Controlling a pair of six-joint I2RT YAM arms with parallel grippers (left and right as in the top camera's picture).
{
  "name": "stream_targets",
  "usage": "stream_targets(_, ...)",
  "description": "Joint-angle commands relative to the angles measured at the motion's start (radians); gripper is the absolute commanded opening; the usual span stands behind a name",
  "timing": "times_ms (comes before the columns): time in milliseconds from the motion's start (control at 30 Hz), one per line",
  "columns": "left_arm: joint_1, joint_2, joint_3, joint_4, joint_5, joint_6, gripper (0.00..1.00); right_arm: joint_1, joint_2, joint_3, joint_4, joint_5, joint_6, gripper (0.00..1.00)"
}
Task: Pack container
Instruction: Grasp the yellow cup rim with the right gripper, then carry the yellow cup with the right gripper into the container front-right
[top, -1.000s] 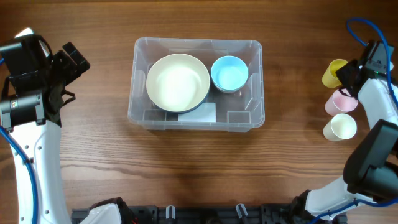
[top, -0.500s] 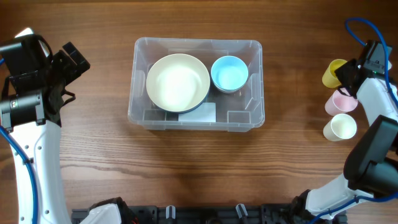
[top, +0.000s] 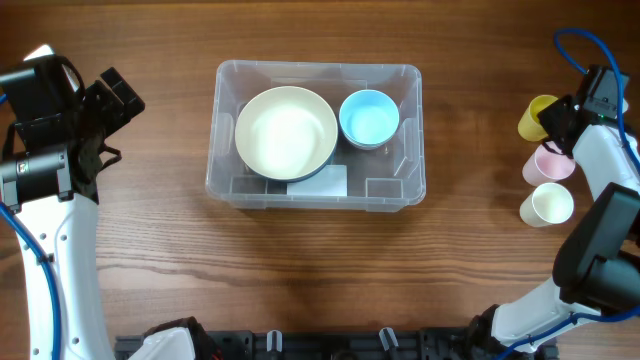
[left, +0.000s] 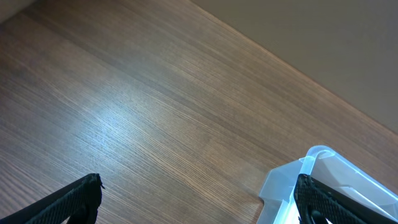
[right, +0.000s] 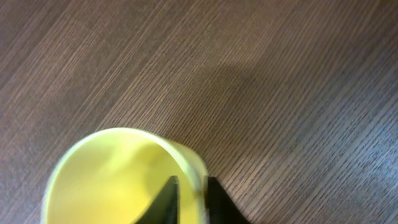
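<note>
Nothing on the table (top: 300, 270) has shifted since a second ago. The right gripper (right: 189, 186) pinches the rim of the yellow cup (right: 106, 180), one finger inside, probably for lifting. The container (top: 410, 190) waits well apart, between it and the wide-open left gripper (left: 199, 196).

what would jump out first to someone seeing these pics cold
Dead centre, the clear container holding a big cream bowl and a smaller blue bowl. Then, at far right, the right gripper pinching the rim of a yellow cup, beside a pink cup and a white cup.
</note>
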Motion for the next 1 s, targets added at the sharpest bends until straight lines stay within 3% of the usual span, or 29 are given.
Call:
stream_targets(0,0.005,-0.005,0.011,-0.001,0.011,-0.009,1.00,-0.002,0.021,0.016,0.005,-0.012,0.003,0.04)
stream_targets(333,0.005,-0.005,0.011,-0.001,0.011,-0.009,1.00,-0.001,0.000,0.021,0.032,-0.052,-0.008,0.04)
stream_targets(600,0.005,-0.005,0.011,-0.001,0.011,-0.009,1.00,0.043,-0.190,0.081,0.006,-0.254,-0.067,0.04)
stream_targets(767,0.005,-0.005,0.011,-0.001,0.011,-0.009,1.00,0.156,-0.368,0.156,-0.081,-0.285,-0.178,0.04)
stream_targets(967,0.005,-0.005,0.011,-0.002,0.011,-0.009,1.00,0.427,-0.572,0.215,-0.211,-0.251,-0.436,0.04)
